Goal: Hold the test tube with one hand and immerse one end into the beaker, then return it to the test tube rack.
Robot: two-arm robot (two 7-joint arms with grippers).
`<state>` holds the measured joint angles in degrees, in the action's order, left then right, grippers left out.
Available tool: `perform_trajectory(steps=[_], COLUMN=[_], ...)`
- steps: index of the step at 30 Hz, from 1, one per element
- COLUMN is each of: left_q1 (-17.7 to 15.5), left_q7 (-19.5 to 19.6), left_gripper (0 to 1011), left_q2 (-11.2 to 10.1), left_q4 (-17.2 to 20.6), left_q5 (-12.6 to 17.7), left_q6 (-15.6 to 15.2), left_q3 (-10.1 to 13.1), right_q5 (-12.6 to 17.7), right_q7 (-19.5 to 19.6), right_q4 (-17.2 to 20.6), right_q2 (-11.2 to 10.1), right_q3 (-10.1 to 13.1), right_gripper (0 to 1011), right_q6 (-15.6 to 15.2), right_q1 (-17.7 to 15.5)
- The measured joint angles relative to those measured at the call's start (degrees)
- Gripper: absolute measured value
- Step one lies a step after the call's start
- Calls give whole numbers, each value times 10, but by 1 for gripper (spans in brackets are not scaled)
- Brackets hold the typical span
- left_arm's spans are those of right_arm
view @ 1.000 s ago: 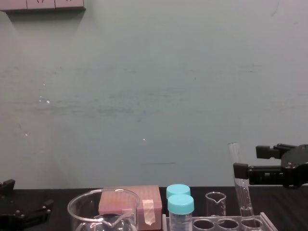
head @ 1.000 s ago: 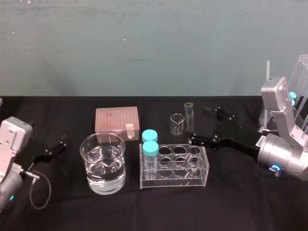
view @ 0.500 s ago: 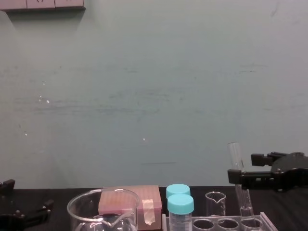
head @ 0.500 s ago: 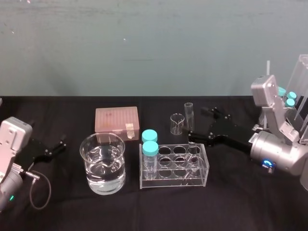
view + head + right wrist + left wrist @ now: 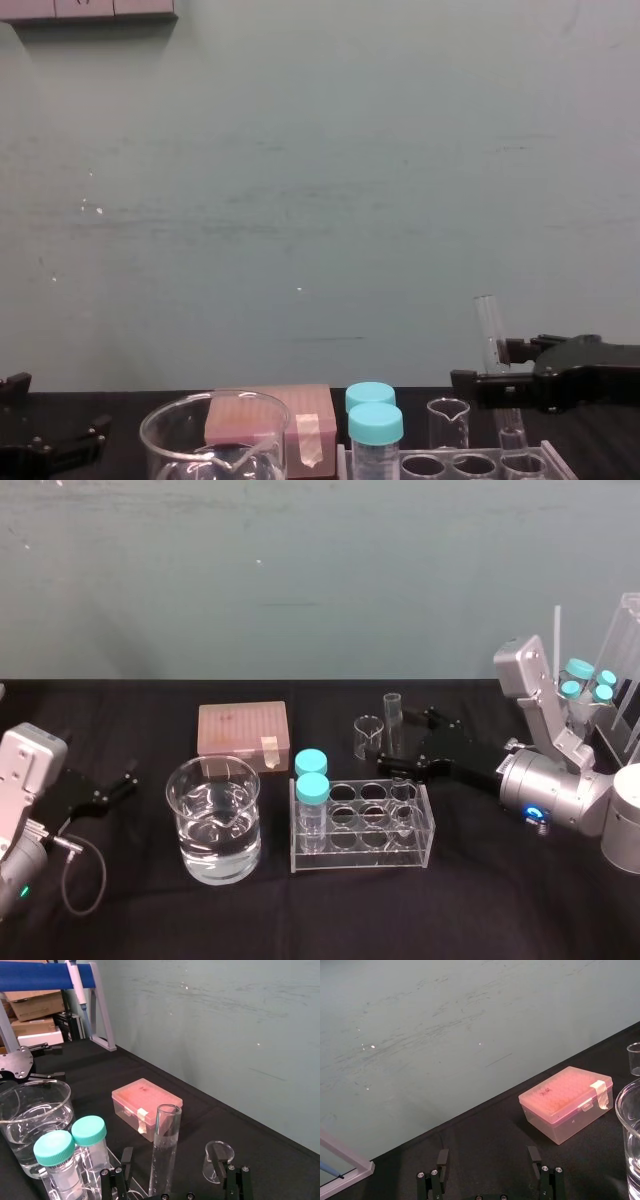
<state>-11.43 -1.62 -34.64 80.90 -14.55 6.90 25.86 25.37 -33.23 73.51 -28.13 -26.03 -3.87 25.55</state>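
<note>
The tube (image 5: 392, 723) stands upright in the back right hole of the rack (image 5: 362, 858). I have the right gripper (image 5: 402, 740) around it, fingers wide, one on each side, not touching. I judge nothing is done yet: the grasp, the dip in the beaker (image 5: 214, 820) and the return are all left. The left gripper (image 5: 108, 786) rests wide at the far left.

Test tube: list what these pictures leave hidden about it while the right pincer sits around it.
- Rounded bottom of the long clear glass test tube: the chest view's lower edge cuts it off; in the right wrist view it is below the lower edge too.
- Whether it rests on the floor of the pale translucent plastic rack: head view, a pincer finger crosses in front.
- Liquid inside it: too small to tell.
</note>
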Motion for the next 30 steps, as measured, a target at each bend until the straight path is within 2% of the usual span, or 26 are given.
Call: perform_trajectory(steps=[13, 30], left_q1=[0, 0], left_q7=[0, 0], left_gripper=[1000, 1000], left_q2=[0, 0], left_q4=[0, 0], left_q5=[0, 0], left_q6=[0, 0], left_q3=[0, 0], right_q5=[-8, -7], right_q7=[0, 1], right_q4=[-10, -10], right_q2=[10, 9], right_q3=[-5, -4], right_gripper=[1003, 1003], right_q6=[0, 1], right_q1=[8, 8])
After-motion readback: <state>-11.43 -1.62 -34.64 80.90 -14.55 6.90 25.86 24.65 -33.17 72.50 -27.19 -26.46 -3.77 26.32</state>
